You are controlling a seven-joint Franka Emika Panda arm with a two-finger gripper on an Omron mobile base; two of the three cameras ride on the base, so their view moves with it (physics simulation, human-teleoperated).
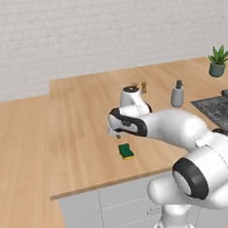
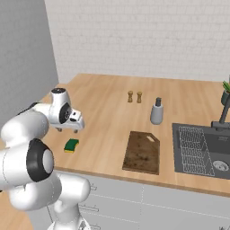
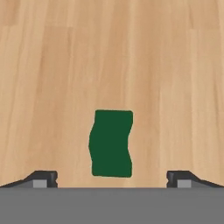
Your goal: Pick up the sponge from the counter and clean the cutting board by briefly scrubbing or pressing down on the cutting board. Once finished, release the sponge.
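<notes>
The sponge (image 1: pixel 125 151) (image 2: pixel 71 145) lies dark green side up on the light wood counter (image 1: pixel 64 140) (image 2: pixel 108 112), close to its front edge. My gripper (image 1: pixel 118 134) (image 2: pixel 67 130) hovers just above and slightly behind it, pointing down, open and holding nothing. In the hand view the sponge (image 3: pixel 111 143) sits centred between the widely spread fingertips (image 3: pixel 43 178), with my gripper (image 3: pixel 112 178) clear above it. The dark brown cutting board (image 2: pixel 142 152) lies to the right of the sponge, near the sink.
A sink (image 2: pixel 202 148) (image 1: pixel 220 109) with a rack and faucet is at the right. A grey soap dispenser (image 2: pixel 156 112) (image 1: pixel 177 95) and two small shakers (image 2: pixel 134 96) (image 1: pixel 144 87) stand behind the board. A potted plant (image 1: pixel 217 61) sits at the far right.
</notes>
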